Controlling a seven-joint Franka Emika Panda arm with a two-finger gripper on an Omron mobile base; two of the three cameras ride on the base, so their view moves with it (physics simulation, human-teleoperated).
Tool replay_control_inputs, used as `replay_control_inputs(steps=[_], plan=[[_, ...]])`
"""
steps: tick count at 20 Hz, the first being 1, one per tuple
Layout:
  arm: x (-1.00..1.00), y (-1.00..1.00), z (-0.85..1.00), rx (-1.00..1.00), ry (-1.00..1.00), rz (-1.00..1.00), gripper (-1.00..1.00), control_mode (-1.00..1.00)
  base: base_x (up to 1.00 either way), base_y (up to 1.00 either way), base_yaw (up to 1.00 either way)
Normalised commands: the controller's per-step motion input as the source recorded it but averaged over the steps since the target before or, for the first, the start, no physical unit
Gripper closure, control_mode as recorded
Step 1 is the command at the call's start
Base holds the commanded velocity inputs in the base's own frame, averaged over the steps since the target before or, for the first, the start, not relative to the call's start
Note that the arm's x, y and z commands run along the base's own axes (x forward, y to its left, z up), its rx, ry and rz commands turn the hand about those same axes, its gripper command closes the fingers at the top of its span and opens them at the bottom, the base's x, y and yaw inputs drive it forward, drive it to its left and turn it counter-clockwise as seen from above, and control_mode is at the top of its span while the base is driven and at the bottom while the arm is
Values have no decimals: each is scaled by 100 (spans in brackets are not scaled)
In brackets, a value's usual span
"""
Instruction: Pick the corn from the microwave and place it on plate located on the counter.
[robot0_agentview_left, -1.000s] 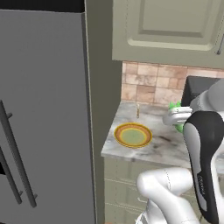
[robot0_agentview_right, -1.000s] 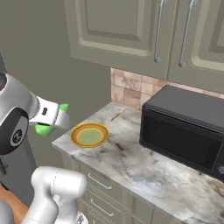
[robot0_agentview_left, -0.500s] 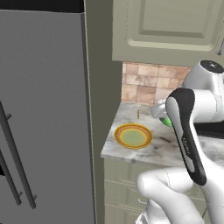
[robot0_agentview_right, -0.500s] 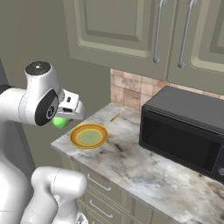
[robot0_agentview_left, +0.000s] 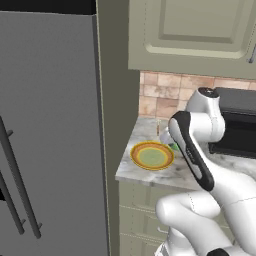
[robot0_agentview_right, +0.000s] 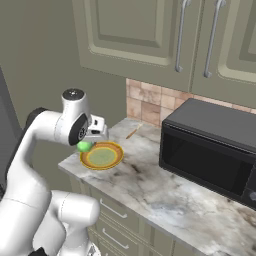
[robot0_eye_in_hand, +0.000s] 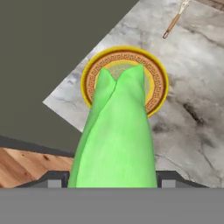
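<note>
Above the plate (robot0_agentview_right: 102, 156) at the table's (robot0_agentview_right: 165, 195) left end, tool (robot0_agentview_right: 91, 141) clenched on the corn (robot0_eye_in_hand: 114, 135), leafy tips pointing down toward the plate; microwave (robot0_agentview_right: 212, 145) stands well right, door shut.

A tall grey fridge (robot0_agentview_left: 50, 130) fills the left of the left base view. Sage upper cabinets (robot0_agentview_right: 165, 35) hang top right above a tan tiled backsplash (robot0_agentview_right: 145, 102). Wooden floor (robot0_eye_in_hand: 30, 164) shows lower left in the hand view.

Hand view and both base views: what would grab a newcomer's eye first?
The bright green corn, held in the gripper, fills the middle of the hand view, its leafy tips over the plate. That orange-rimmed plate sits near the counter's left end, with the black microwave, door shut, to its right.
</note>
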Motion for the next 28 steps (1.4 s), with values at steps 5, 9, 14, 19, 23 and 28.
replay_control_inputs(steps=[5, 9, 14, 19, 23, 28], plan=[[65, 0, -85, -1, 0, 5, 100, -100, 0, 0, 0], [68, 0, -61, 0, 0, 0, 100, -100, 0, 0, 0], [56, 0, -43, 0, 0, 0, 100, -100, 0, 0, 0], [19, 0, -25, 0, 0, 0, 100, -100, 0, 0, 0], [14, 0, -28, 0, 0, 0, 100, -100, 0, 0, 0], [11, 0, -21, 0, 0, 0, 100, -100, 0, 0, 0]])
